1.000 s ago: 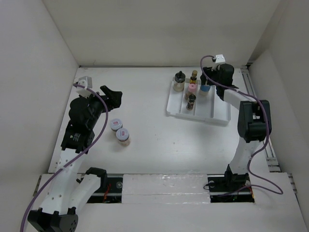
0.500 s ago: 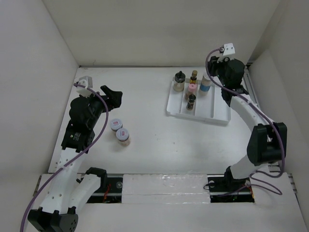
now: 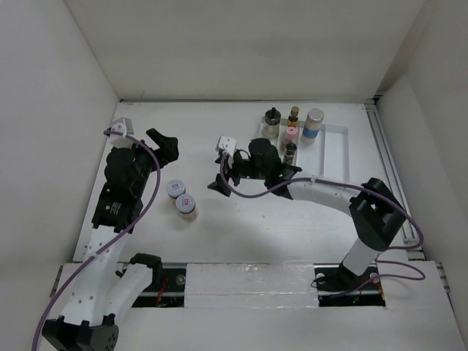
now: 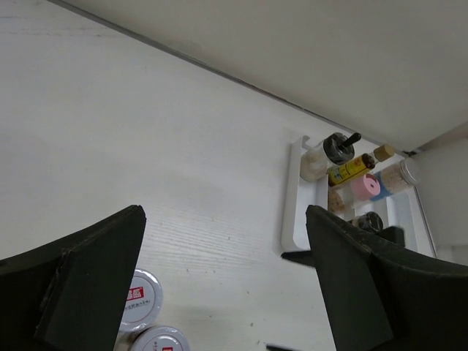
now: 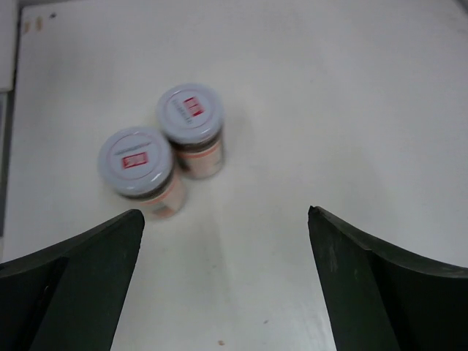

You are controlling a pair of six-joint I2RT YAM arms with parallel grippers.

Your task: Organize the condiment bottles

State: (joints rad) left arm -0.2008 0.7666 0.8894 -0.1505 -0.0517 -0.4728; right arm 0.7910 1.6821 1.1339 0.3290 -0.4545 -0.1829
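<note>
left gripper (image 3: pixel 167 140): jaws wide apart, empty | right gripper (image 3: pixel 219 174): jaws wide apart (empty)

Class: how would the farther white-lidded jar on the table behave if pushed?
The jar looks squat, so it probably slides rather than tips. Its neighbour stands right beside it, so a push may move both.

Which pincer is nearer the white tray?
Right. The right pincer is open just off the left edge of the white tray, pointing away from it. The left pincer is also open, farther left across the table.
</note>
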